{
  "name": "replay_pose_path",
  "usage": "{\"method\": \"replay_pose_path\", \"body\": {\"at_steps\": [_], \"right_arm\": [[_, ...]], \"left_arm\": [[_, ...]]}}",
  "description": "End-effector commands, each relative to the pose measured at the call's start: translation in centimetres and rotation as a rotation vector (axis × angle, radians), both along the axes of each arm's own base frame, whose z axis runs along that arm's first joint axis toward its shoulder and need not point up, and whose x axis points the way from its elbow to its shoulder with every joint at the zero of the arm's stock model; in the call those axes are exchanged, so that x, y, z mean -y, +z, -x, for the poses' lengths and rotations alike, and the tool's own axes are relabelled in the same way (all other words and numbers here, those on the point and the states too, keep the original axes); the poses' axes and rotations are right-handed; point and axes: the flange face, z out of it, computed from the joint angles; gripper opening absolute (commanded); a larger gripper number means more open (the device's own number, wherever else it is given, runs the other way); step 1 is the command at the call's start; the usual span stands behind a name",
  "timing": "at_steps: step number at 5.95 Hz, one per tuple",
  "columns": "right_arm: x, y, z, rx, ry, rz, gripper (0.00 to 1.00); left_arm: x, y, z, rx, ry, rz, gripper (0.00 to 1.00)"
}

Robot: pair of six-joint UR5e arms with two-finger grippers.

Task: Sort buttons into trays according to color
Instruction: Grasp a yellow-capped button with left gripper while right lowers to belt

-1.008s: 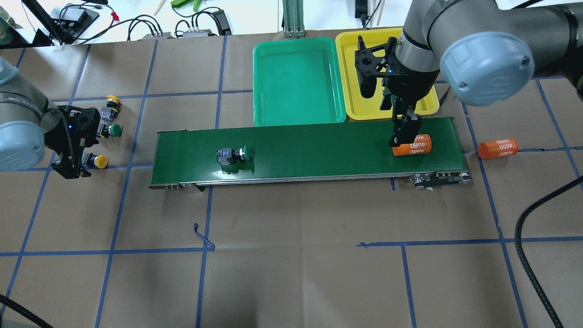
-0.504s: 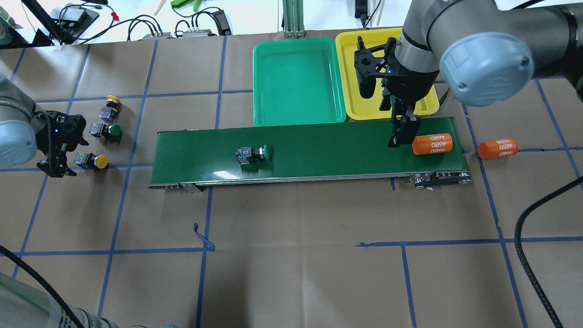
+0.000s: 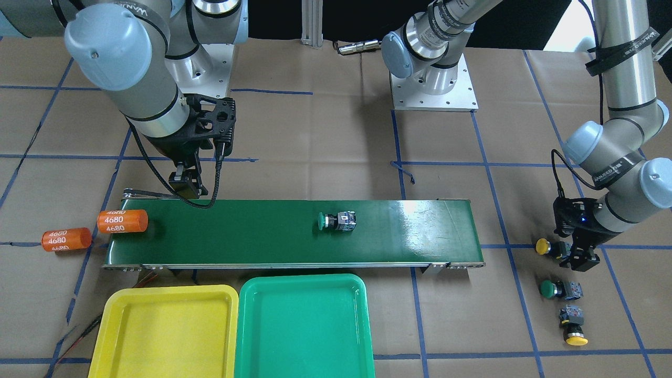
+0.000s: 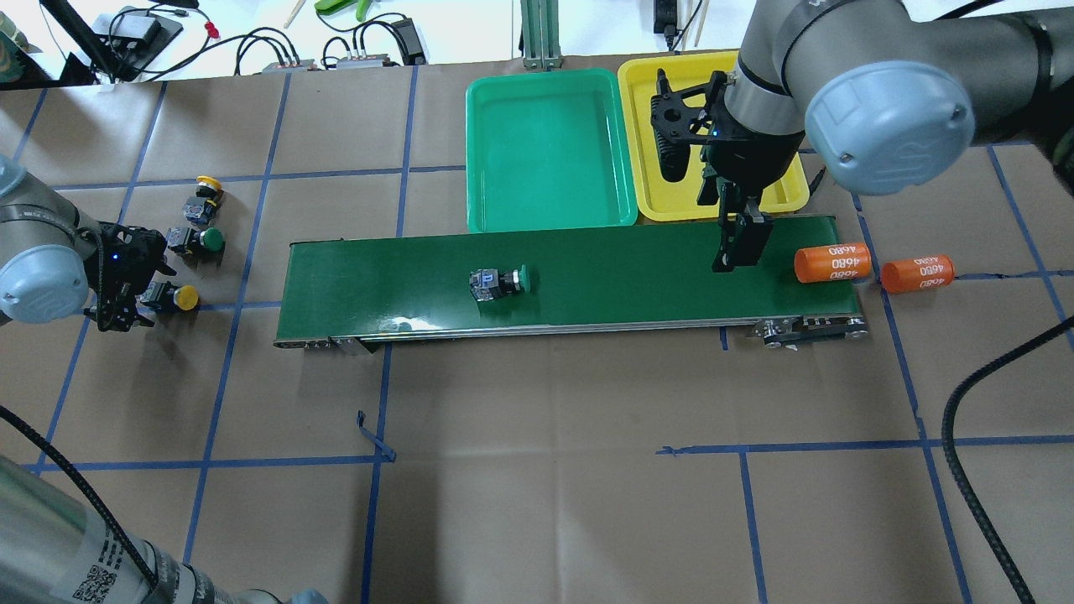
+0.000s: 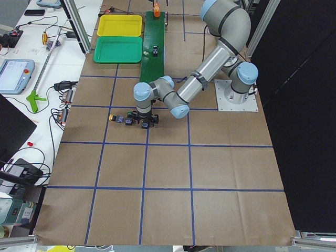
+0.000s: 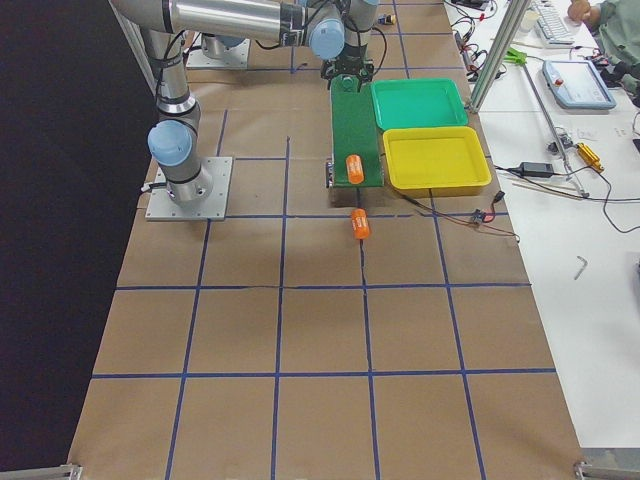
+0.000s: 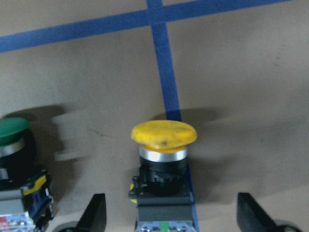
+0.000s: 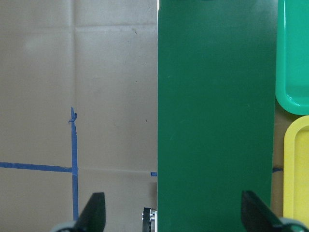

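Observation:
A green button [image 4: 501,283] lies on its side mid-belt, also seen from the front [image 3: 337,221]. Off the belt's left end lie a yellow button [image 4: 172,296], a green button [image 4: 195,241] and another yellow button [image 4: 204,195]. My left gripper [image 4: 132,295] is open and low, with its fingers on either side of the near yellow button's body [image 7: 163,154]. My right gripper [image 4: 738,247] is open and empty above the belt's right part. The green tray [image 4: 545,151] and the yellow tray [image 4: 638,109] sit behind the belt, with no buttons in them.
The dark-green conveyor belt [image 4: 629,277] runs across the table's middle. One orange "4680" cylinder [image 4: 832,262] lies at the belt's right end. Another orange cylinder [image 4: 917,273] lies on the table just beyond it. Cables lie along the far edge.
The green button and the orange cylinder have moved right along the belt. My left gripper has shifted and come down around the near yellow button. The right gripper has barely moved.

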Motion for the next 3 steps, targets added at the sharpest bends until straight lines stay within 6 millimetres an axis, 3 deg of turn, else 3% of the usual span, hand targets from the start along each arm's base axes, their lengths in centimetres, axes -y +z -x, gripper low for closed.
{"method": "replay_pose_path", "body": {"at_steps": [1,2,3], "right_arm": [[1.2,-2.8,-0.2,0.0,-0.003,-0.052,1.0],[1.7,-3.4,-0.7,0.002,0.006,-0.031,1.0],[2.3,-4.3,-4.0,0.007,0.033,0.039,1.0]], "left_arm": [[-0.1,0.5,0.3,0.001,0.005,0.012,0.22],[0.1,1.0,1.0,0.005,0.002,0.017,0.08],[-0.2,3.2,1.7,0.014,0.049,0.028,0.05]]}}
